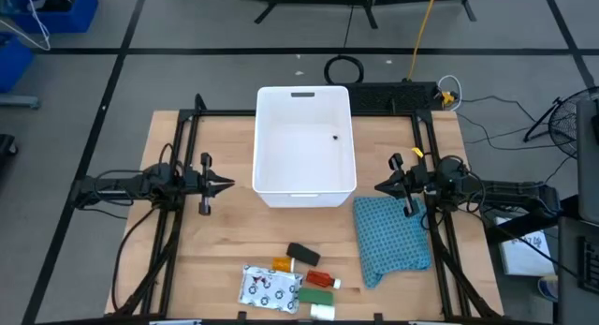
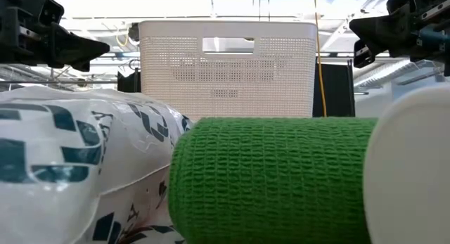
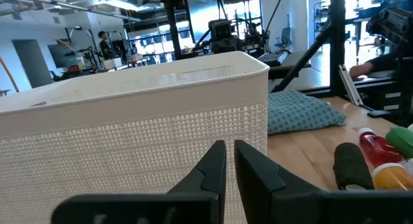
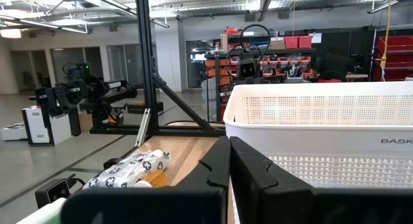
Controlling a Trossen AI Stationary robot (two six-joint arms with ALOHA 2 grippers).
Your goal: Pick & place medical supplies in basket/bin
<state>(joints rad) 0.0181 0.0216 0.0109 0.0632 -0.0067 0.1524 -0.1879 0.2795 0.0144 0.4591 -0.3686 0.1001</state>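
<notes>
The white tub (image 1: 305,142) stands at the middle of the table, toward the far edge. The supplies lie in a cluster at the near edge: flat white printed packet (image 1: 270,288), orange bottle (image 1: 282,264), black block (image 1: 302,255), red tube (image 1: 319,279), green roll (image 1: 316,295) and small white bottle (image 1: 322,311). My left gripper (image 1: 229,185) hovers shut at the tub's left side, pointing at it. My right gripper (image 1: 379,187) hovers shut at the tub's right side. Neither touches anything. The low view's lower half is filled by the green roll (image 2: 274,177) and the packet (image 2: 70,167).
A blue knitted cloth (image 1: 393,236) lies on the table's right part, near the tub's near right corner and under the right gripper. Black frame rails run along both table sides. Bare wood shows between the tub and the cluster of items.
</notes>
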